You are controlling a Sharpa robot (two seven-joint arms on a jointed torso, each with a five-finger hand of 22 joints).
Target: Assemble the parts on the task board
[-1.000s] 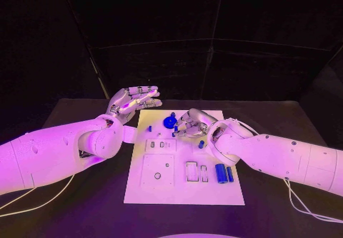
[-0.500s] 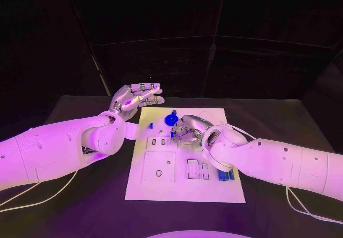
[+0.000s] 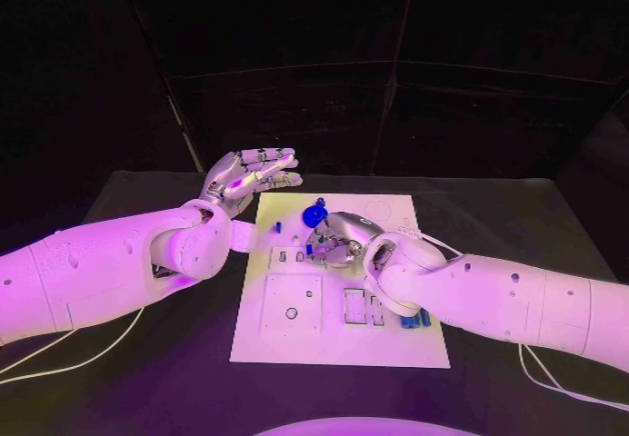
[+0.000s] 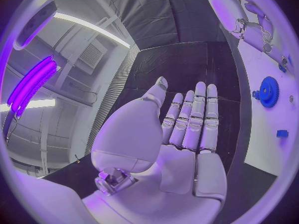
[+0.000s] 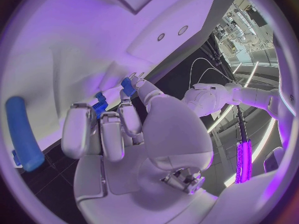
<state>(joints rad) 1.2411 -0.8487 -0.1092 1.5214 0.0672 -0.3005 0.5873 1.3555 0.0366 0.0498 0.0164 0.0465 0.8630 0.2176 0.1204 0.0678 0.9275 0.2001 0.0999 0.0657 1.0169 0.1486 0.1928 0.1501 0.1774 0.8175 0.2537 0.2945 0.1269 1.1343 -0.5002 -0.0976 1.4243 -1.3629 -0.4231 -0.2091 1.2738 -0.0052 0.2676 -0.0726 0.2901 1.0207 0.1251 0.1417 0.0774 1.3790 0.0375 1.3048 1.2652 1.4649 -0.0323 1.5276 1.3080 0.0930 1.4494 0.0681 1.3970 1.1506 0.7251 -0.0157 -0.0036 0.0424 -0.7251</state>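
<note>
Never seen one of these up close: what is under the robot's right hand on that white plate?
Under the right hand lies the white task board. A small blue part sits between its fingers. The hand covers part of the board beneath it, so the slot there can be seen only in part.

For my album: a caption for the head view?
Right hand holds a small blue part over the task board.

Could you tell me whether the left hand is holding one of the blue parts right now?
No, the left hand is open with its fingers straight and its palm bare.
</note>
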